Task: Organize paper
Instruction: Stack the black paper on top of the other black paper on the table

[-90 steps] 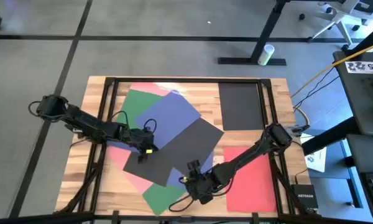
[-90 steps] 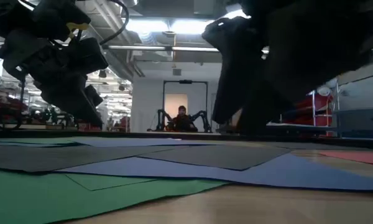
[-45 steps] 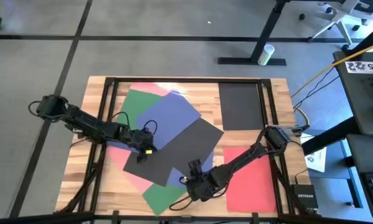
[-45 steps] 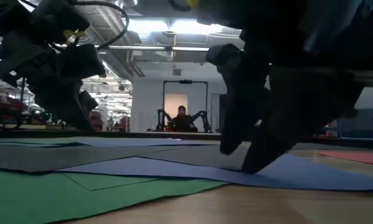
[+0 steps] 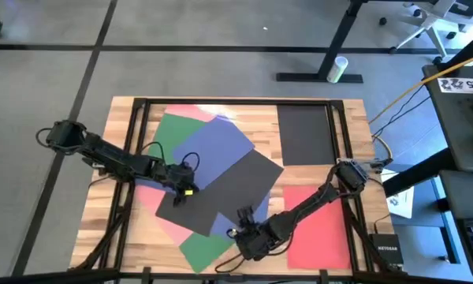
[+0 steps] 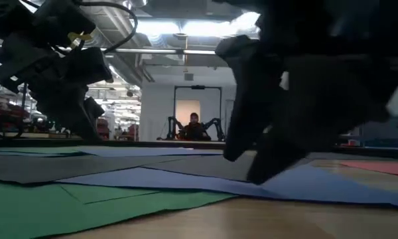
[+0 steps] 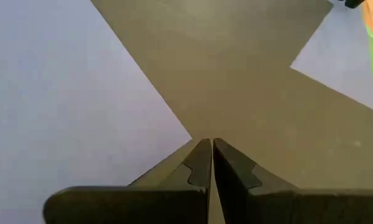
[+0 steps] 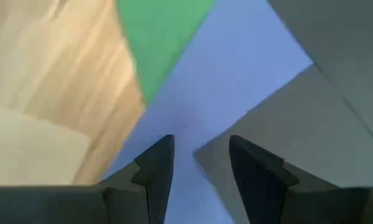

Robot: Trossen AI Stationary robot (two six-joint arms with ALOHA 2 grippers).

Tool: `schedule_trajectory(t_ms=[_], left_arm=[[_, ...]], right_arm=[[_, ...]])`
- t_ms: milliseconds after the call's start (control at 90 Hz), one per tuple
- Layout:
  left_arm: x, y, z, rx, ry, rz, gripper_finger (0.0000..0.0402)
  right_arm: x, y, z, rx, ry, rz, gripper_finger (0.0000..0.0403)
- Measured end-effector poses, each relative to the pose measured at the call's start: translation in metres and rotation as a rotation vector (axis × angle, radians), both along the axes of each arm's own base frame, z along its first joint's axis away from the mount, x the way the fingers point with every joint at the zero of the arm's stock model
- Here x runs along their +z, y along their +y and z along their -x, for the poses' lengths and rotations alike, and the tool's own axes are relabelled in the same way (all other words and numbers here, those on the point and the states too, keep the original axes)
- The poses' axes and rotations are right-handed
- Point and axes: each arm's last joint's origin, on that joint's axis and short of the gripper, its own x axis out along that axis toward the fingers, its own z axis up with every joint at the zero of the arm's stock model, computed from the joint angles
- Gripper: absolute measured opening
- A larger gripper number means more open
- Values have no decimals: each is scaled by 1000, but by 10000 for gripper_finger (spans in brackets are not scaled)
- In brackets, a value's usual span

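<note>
High view: right hand point(image 5: 242, 234), fingers apart, over blue sheet point(image 5: 221, 150); left hand point(image 5: 181, 195), fingers together, on black sheet point(image 5: 229, 185).

Very little readable text. In the high view, dark block letters, partly cut off by the frame edge and resembling "SAS", on a white sign point(image 5: 465, 84) beside the table's far right corner. Small white lettering, seemingly "NETGEAR", on a black box point(image 5: 386, 248) on the table's right edge. Faint print on a small white sheet point(image 5: 400, 200) near that box, too small to read. No writing on the coloured paper sheets or in the other views
</note>
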Motion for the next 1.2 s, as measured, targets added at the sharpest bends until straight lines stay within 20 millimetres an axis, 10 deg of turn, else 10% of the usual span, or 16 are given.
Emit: schedule_trajectory(t_ms=[1200], left_arm=[[-2, 0, 2, 5, 31, -3, 0]], right_arm=[[-8, 0, 4, -97, 3, 109, 146]])
